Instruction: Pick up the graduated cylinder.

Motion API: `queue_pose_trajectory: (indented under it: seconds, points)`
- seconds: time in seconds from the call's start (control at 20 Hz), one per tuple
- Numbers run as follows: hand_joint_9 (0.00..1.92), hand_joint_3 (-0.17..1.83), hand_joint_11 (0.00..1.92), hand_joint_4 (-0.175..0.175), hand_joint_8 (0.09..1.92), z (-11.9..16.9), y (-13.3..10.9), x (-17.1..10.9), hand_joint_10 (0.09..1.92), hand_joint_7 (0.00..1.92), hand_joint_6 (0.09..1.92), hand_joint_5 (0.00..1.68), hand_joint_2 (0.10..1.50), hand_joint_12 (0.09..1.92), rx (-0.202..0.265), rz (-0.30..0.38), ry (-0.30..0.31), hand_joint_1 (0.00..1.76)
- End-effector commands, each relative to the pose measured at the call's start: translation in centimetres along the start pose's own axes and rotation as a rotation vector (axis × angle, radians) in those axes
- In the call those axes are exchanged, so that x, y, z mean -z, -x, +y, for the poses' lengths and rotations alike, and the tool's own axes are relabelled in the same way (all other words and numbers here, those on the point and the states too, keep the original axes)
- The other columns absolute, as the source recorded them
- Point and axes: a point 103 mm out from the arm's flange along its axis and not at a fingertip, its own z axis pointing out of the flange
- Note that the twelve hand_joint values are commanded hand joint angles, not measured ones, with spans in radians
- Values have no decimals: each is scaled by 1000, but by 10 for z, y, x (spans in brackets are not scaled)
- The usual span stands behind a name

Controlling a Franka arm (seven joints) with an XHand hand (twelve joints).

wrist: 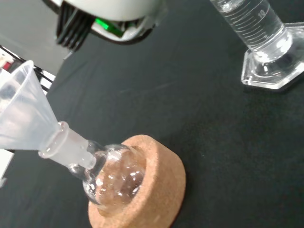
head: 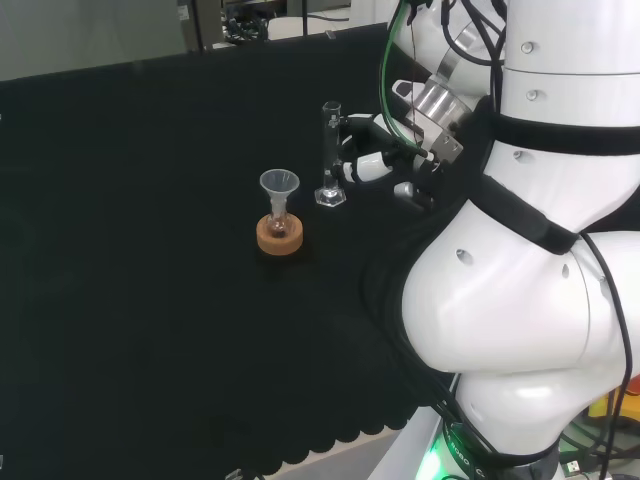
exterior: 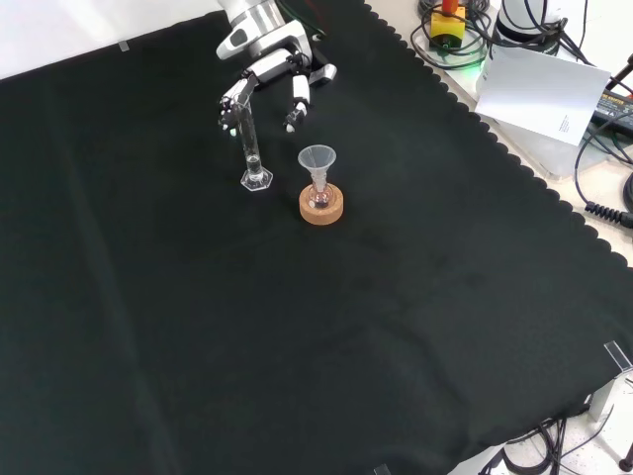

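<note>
Worktop (exterior: 415,327) is all black cloth, and the stuff on it sits close together. Main landmark is the graduated cylinder (exterior: 252,153), standing upright on its hexagonal foot. Just beside it, to the right in the front view, there's a small round-bottom flask (exterior: 318,196) sitting in a cork ring (exterior: 322,206), with a clear funnel (exterior: 316,160) stuck in its neck. Flask and cylinder are near each other but not touching; the wrist view shows bare cloth between the cork and the cylinder's foot.

Hand (exterior: 265,71) comes in from behind the cylinder in the front view, at about the height of the cylinder's top. Fingers (exterior: 233,103) are spread and only gently bent, reaching down on either side of the cylinder's upper part. One fingertip sits right at the rim, but I can't tell if it's actually touching. Nothing is gripped.

Flask looks clear, with the cork's colour showing through the glass. Can't tell whether the cylinder has anything in it.
</note>
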Motion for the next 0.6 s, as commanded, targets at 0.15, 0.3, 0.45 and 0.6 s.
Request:
queue_pose_trajectory:
  seconds: [0.15, 0.3, 0.45, 0.6]
  points:
    - [570, 671, 275, -43, 649, 12, 0, -9, 589, 364, 87, 533, 591, 1327, 63, 179, 78, 1046]
    - [603, 690, 310, -41, 646, 12, 0, -8, 580, 391, 87, 561, 584, 1317, 76, 218, 109, 1058]
    - [639, 714, 343, -39, 642, 14, 1, -8, 566, 421, 87, 602, 574, 1304, 86, 231, 121, 1078]
    - [658, 727, 358, -37, 641, 17, 1, -9, 559, 440, 93, 631, 570, 1300, 93, 240, 119, 1091]
